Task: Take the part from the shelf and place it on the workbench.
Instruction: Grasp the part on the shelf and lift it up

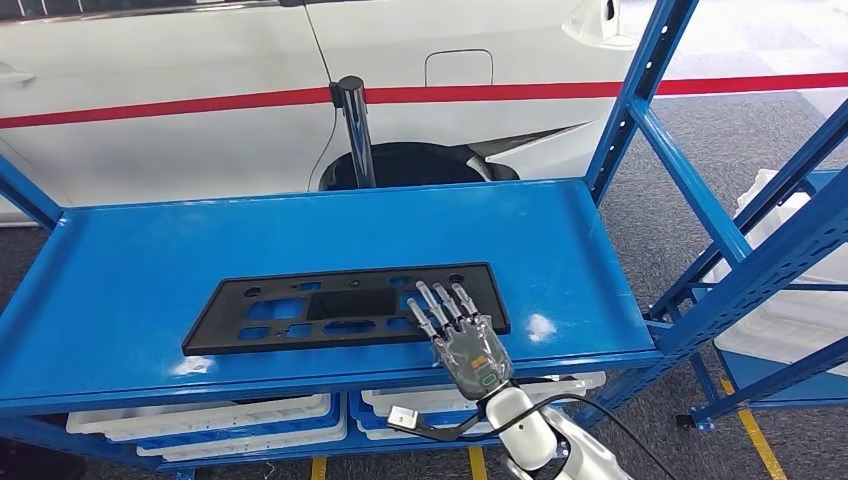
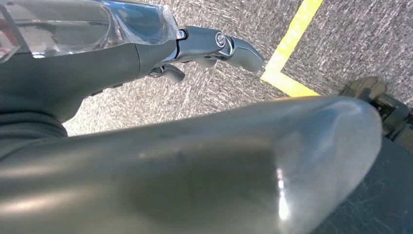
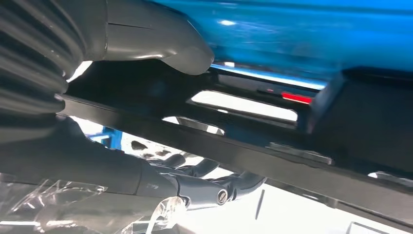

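Part: the black plastic panel (image 1: 345, 308), flat and pierced with cut-outs, was held above the top blue shelf (image 1: 150, 260), close to the near edge, its long side running left to right. That near placing put it within the robot's reach.

Right hand: the right hand (image 1: 458, 325) sat at the panel's right near corner, fingers laid forward over the top face. In the right wrist view the thick grey thumb (image 3: 160, 46) lay on one face of the panel's edge (image 3: 253, 156) and the darker fingers (image 3: 219, 187) curled along the other, so it looked pinched rim-wise, probably because a thin flat sheet offers no other purchase.

Left hand: the left hand (image 2: 214, 46) hung by the robot's side over grey carpet and a yellow floor line (image 2: 292, 44), fingers loosely curled, holding nothing.

Stage: judging by this, the grasp was on and the lift begun; the panel was raised off the shelf.

Risk: held at one corner, a long panel would likely droop or swing.

Surroundings: a white car (image 1: 200, 80) stood beyond the rack; white bins (image 1: 200, 420) sat on the lower shelf.
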